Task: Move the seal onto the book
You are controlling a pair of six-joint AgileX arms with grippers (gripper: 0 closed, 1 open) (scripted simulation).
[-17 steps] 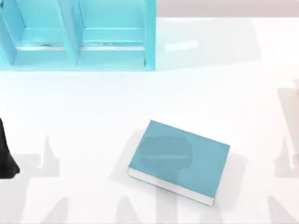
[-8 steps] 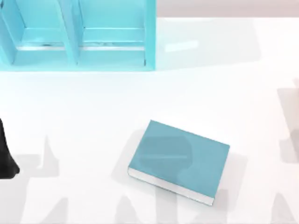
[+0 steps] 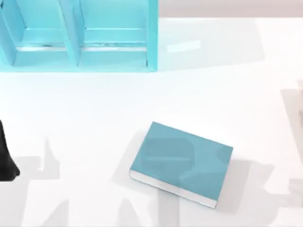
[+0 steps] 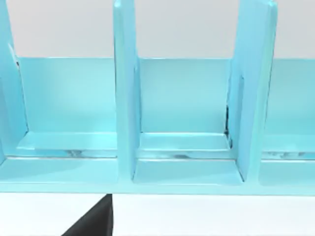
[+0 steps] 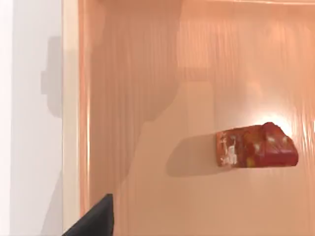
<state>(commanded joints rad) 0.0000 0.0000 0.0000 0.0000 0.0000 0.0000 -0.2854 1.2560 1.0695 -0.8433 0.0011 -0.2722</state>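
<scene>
White tabletop (image 3: 94,109) filled the top view, carrying two teal items. At its far left corner stood a teal shelf unit (image 3: 80,38), divided by upright partitions into open compartments. The book (image 3: 182,163) lay flat toward the near edge, slightly right of centre and well apart from the shelf; it was turned at an angle, with its plain teal cover facing up and its white page edges showing along the near side. Grey shadows fell across the cover and the surrounding surface.

The left arm (image 3: 7,156) appeared as a dark shape at the left edge of the table, about halfway between the far and near edges. In the left wrist view, the shelf (image 4: 187,123) stood close ahead, with three compartments visible between pale teal dividers, and a dark part of the arm (image 4: 93,221) at the frame's border. Whether the left claw was apart or together could not be told.

The right wrist view looked onto a glossy orange tray (image 5: 147,98) with a pale raised rim, resting on white. The seal (image 5: 256,146) lay on its side on the tray floor, well away from that rim, casting a soft shadow beside it. The state of the right claw could not be told either.
</scene>
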